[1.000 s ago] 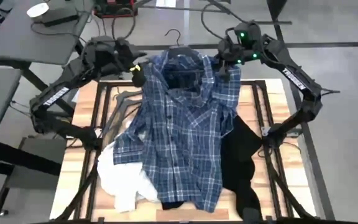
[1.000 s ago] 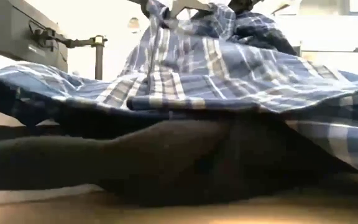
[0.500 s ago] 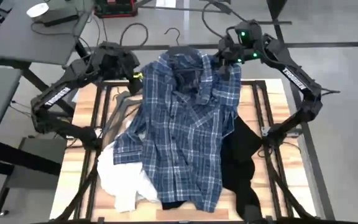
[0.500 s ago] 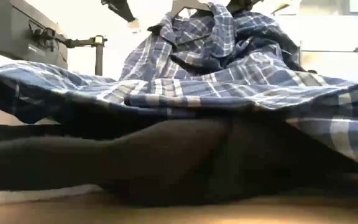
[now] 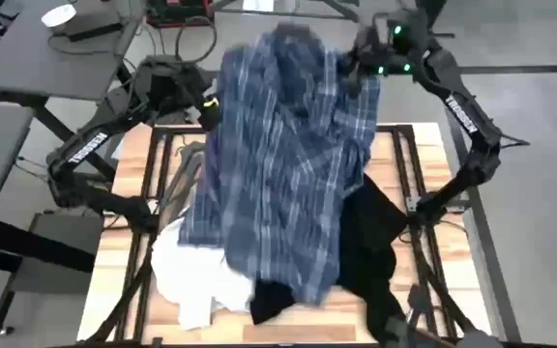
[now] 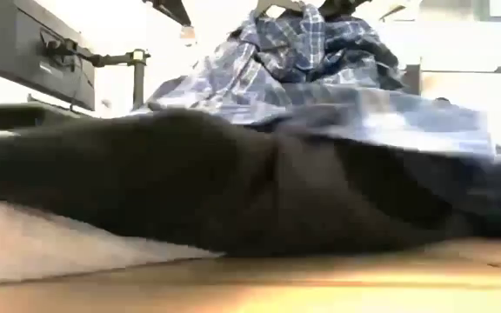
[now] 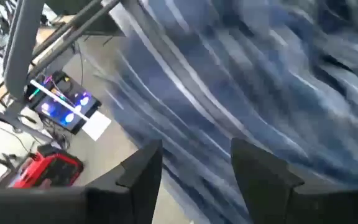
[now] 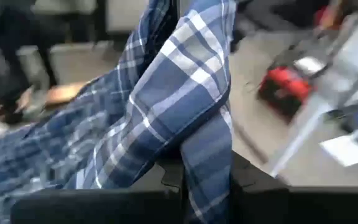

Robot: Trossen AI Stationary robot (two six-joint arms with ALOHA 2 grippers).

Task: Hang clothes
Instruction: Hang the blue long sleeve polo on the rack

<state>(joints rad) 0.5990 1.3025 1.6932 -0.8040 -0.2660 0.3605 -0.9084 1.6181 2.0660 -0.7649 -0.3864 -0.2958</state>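
The blue-and-white plaid shirt (image 5: 283, 164) is raised at the table's far end and slopes down over the middle; it also shows in the low view (image 6: 303, 52). My right gripper (image 5: 361, 75) is shut on its upper part. My left gripper (image 5: 209, 104) is open beside the shirt's left edge, with the blurred plaid cloth (image 7: 260, 74) just beyond its fingers. The black top (image 5: 370, 242) lies on the table's right and near side, partly under the shirt. The white top (image 5: 187, 275) lies crumpled at the near left. My right gripper pinches a bunched fold of the shirt (image 8: 207, 146), several layers, near the shirt's upper right end. The fingers show at the picture's bottom with the fold running between them. The shirt hangs slack below, and its lower hem (image 5: 303, 280) rests on the black top.
Dark thin hangers (image 5: 184, 164) lie at the table's left side. A black metal frame (image 5: 409, 174) runs along the wooden table. A grey desk (image 5: 37, 48) stands beyond the far left corner. A hanger's shoulder (image 6: 277, 7) shows above the shirt in the low view.
My right gripper has risen and gone toward the table's far edge with the shirt. The shirt's upper part has lifted high and its hem has slid toward the far edge, uncovering the black top's near end.
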